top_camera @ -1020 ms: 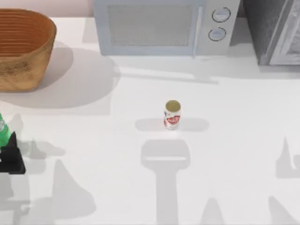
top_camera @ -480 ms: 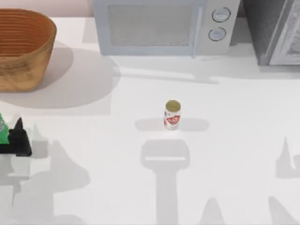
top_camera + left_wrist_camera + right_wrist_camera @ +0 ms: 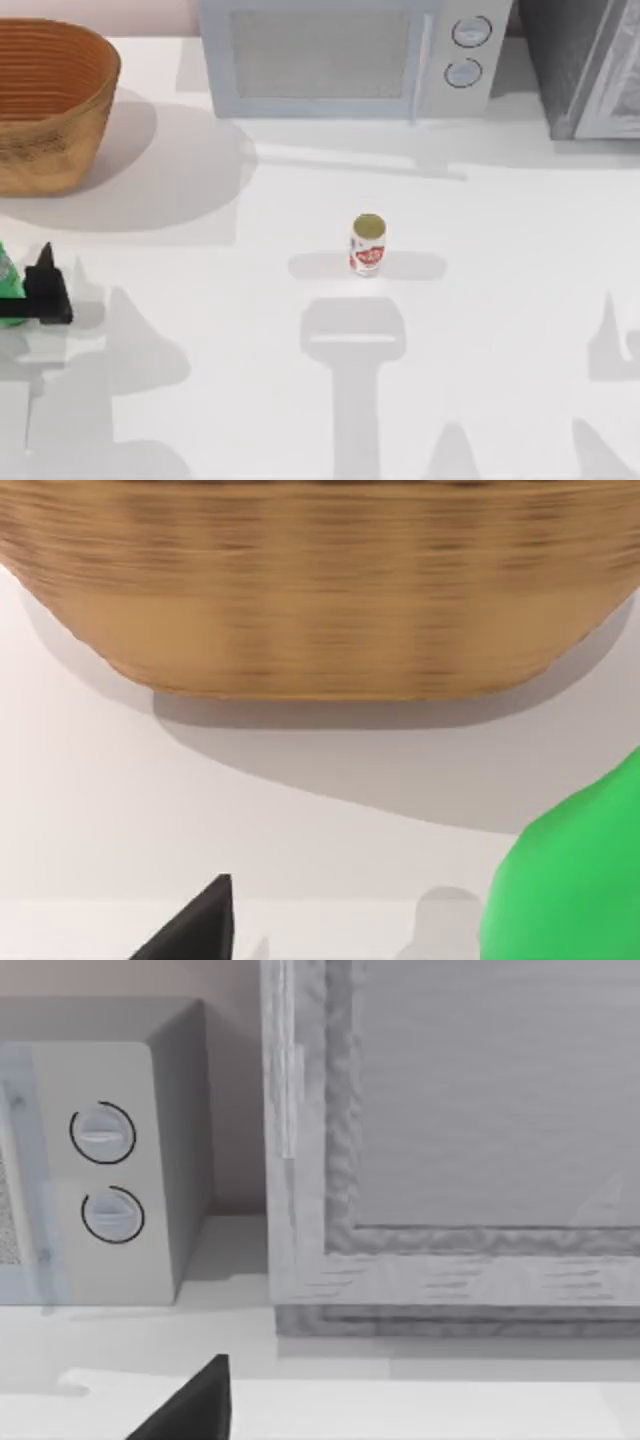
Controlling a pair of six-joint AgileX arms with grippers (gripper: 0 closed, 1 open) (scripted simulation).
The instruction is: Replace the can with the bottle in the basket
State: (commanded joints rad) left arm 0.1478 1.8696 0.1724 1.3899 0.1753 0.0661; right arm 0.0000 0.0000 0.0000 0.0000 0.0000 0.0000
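Top view puts your left hand (image 3: 22, 297) at the far left edge of the frame, below the basket (image 3: 50, 150), with the green bottle (image 3: 8, 285) against its dark fingers; you cannot tell whether they have closed on it. The can (image 3: 368, 244) stands upright on the white counter (image 3: 500, 250) near the frame's centre, well apart from the basket in the upper left. The microwave (image 3: 350, 55) sits along the top edge. The left wrist view has the bottle (image 3: 570, 890) near the basket's wall (image 3: 320, 590).
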